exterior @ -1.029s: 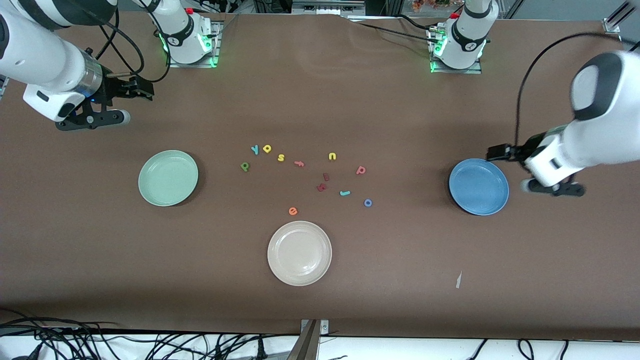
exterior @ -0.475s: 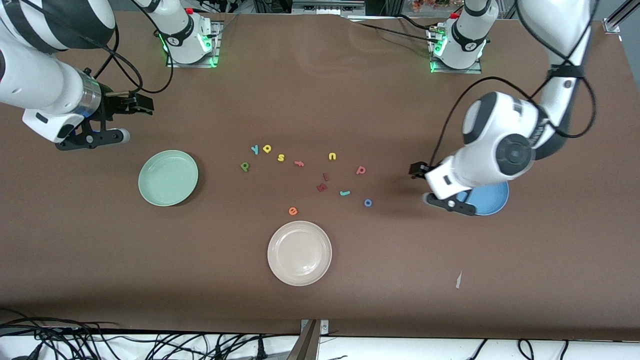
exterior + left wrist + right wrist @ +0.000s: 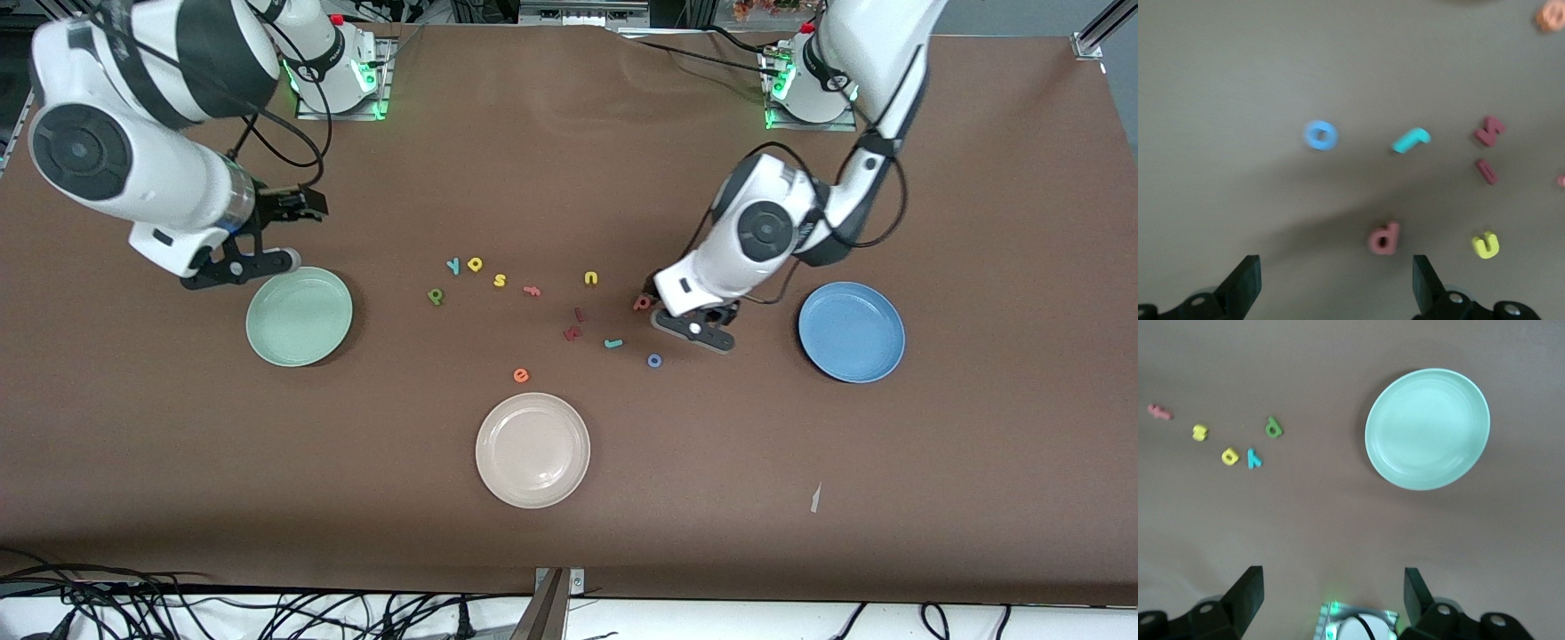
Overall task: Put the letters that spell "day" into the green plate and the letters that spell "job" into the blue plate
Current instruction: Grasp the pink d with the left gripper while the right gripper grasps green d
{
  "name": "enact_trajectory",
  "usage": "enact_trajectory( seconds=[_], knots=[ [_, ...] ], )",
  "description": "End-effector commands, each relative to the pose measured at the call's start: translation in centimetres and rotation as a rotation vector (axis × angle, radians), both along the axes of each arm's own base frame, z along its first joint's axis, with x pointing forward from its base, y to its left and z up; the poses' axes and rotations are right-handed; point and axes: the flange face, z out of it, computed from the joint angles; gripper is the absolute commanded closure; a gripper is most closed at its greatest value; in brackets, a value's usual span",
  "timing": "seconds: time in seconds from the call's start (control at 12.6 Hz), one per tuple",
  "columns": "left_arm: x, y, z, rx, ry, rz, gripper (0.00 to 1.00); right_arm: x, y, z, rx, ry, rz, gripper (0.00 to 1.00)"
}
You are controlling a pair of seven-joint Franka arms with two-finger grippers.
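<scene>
None of the six letters is being carried yet: both plates, green plate [image 3: 299, 316] and blue plate [image 3: 852, 332], are being left bare, while the wide-open left end effector [image 3: 1331, 293] is being held over the pinkish-red b [image 3: 1384, 238] and the right end effector [image 3: 1331, 597], fingers spread, beside the green plate.

Light: even and bright from overhead across the brown table [image 3: 569, 533].
Shadows: soft, short, pooled under both arms and beside each plate.
Glare: mild sheen on the cream plate [image 3: 532, 451]; green lamps glow at the arm bases.
Blur: left wrist view smeared, its letters soft-edged.
Focus: right wrist view crisp on the green plate [image 3: 1427, 429].
</scene>
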Motion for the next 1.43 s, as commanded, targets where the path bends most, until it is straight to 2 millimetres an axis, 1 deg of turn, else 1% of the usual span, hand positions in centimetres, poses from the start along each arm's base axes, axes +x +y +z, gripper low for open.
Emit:
enact_trajectory(
  seconds=[0.0, 0.08, 0.16, 0.24, 0.4, 0.48, 0.63, 0.71, 0.79, 0.87, 0.95, 1.03, 1.19, 1.27, 1.35],
  knots=[
    [-1.3, -2.5, -3.4, 0.068, -0.037, -0.041, 0.0, -2.3, -0.3, -2.7, -0.014, -0.056, -0.09, 0.05],
    [-2.3, -3.6, -4.8, 0.103, -0.05, -0.061, 0.0, -3.9, 0.7, -3.4, -0.02, -0.09, -0.121, 0.04],
    [-2.7, -4.3, -6.1, 0.139, -0.064, -0.081, 0.01, -5.1, 1.9, -4.8, -0.024, -0.166, -0.197, 0.02],
    [-2.1, -4.1, -6.1, 0.15, -0.082, -0.088, 0.03, -5.3, 2.2, -6.6, -0.024, -0.21, -0.283, 0.02],
    [-2.1, -4.1, -6.5, 0.154, -0.08, -0.094, 0.06, -6.2, 4.4, -10.3, -0.032, -0.256, -0.459, 0.02],
    [-2.1, -4.1, -6.7, 0.155, -0.077, -0.094, 0.08, -6.7, 4.9, -12.6, -0.029, -0.262, -0.494, 0.02],
    [-2.2, -4.3, -7.1, 0.156, -0.073, -0.097, 0.18, -7.3, 5.8, -17.1, -0.021, -0.265, -0.563, 0.02],
    [-2.5, -4.5, -7.5, 0.159, -0.068, -0.1, 0.22, -7.7, 7.3, -18.8, -0.007, -0.265, -0.561, 0.03],
    [-2.6, -4.6, -7.5, 0.16, -0.067, -0.102, 0.31, -8.0, 8.3, -19.8, -0.001, -0.263, -0.57, 0.04],
    [-2.6, -4.6, -7.5, 0.161, -0.066, -0.102, 0.41, -8.1, 8.5, -20.7, -0.008, -0.258, -0.609, 0.05],
    [-2.6, -4.6, -7.5, 0.161, -0.064, -0.098, 0.49, -8.8, 10.1, -21.6, -0.004, -0.257, -0.624, 0.06],
    [-2.6, -4.5, -7.5, 0.164, -0.061, -0.097, 0.56, -8.9, 10.9, -22.7, 0.007, -0.263, -0.65, 0.08],
    [-2.7, -4.4, -7.7, 0.166, -0.058, -0.097, 0.7, -8.5, 11.4, -23.5, 0.039, -0.289, -0.697, 0.08],
    [-2.7, -4.4, -7.8, 0.167, -0.056, -0.097, 0.72, -8.4, 11.2, -24.3, 0.038, -0.286, -0.701, 0.09],
    [-2.8, -4.4, -7.8, 0.168, -0.055, -0.098, 0.76, -8.3, 11.3, -24.7, 0.05, -0.293, -0.706, 0.09]
  ],
)
